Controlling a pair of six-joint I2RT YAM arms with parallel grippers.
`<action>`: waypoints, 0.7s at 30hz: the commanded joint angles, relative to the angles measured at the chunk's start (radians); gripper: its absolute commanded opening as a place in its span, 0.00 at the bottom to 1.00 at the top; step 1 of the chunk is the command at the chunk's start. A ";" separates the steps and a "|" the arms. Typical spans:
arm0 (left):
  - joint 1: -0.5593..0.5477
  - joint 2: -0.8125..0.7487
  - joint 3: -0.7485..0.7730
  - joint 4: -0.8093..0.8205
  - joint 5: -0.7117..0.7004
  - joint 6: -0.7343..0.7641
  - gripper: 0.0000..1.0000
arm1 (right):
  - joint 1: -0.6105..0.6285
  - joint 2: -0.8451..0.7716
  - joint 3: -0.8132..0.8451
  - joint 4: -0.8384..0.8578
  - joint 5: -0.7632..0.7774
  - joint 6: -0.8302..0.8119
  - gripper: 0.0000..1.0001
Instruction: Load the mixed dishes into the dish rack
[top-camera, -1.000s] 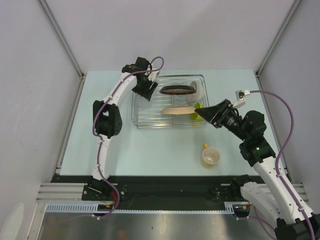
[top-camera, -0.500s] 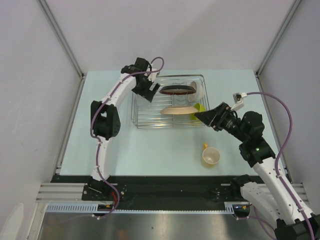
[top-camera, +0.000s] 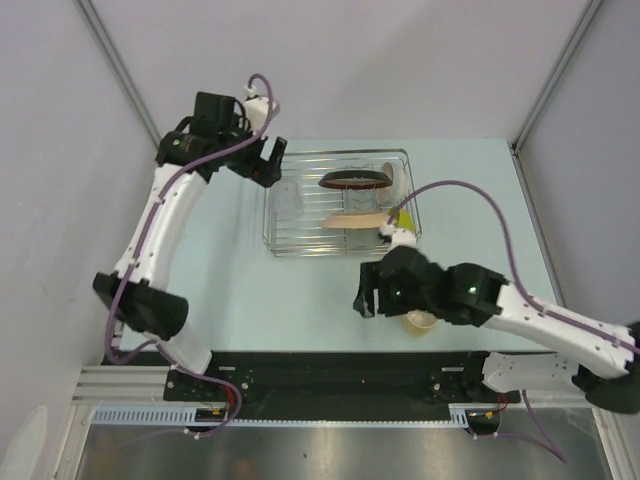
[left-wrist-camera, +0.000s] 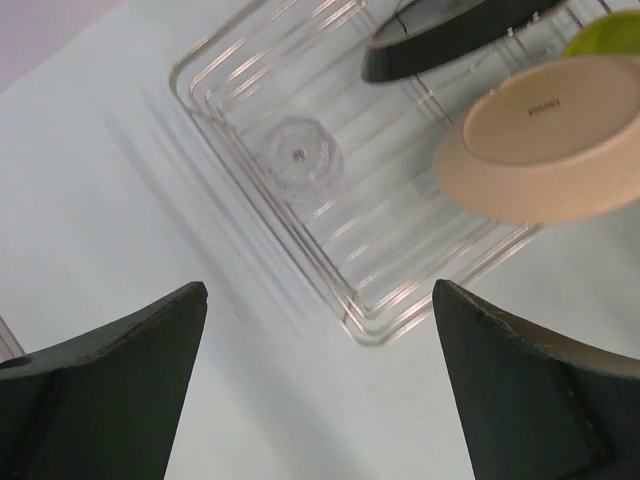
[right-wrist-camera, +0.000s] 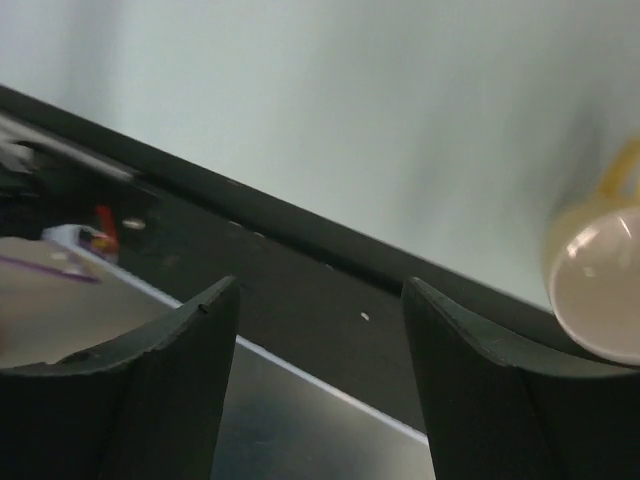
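The silver wire dish rack (top-camera: 300, 253) stands at mid-table. In it, the dark-red-rimmed plate (top-camera: 354, 180) and the beige plate (top-camera: 357, 220) stand on edge. The white bowl (top-camera: 391, 178) is at its right end and the clear glass (top-camera: 290, 197) at its left. The left wrist view shows the rack (left-wrist-camera: 360, 325), glass (left-wrist-camera: 297, 155), dark plate (left-wrist-camera: 450, 30) and beige plate (left-wrist-camera: 550, 135). My left gripper (top-camera: 268, 165) is open and empty above the rack's back left corner. The yellowish cup (top-camera: 421, 319) lies on the table, partly under my right arm. My right gripper (top-camera: 364, 300) is open and empty, left of the cup (right-wrist-camera: 600, 290).
A yellow-green item (top-camera: 400, 214) sits at the rack's right end, also in the left wrist view (left-wrist-camera: 605, 38). The black front rail (right-wrist-camera: 330, 290) of the table shows in the right wrist view. White walls enclose the table on three sides.
My left arm has lifted and drawn back left from the rack, leaving the clear glass in it. My right arm has swung from the rack's right end down to the front, beside the cup.
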 joint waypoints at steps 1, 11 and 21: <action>0.032 -0.141 -0.159 -0.008 0.081 -0.018 1.00 | 0.195 0.133 0.033 -0.388 0.383 0.244 0.70; 0.092 -0.304 -0.402 0.015 0.123 -0.021 1.00 | 0.221 0.114 0.021 -0.508 0.522 0.402 0.73; 0.096 -0.332 -0.414 0.022 0.150 -0.041 1.00 | 0.177 0.066 -0.164 -0.334 0.488 0.376 0.66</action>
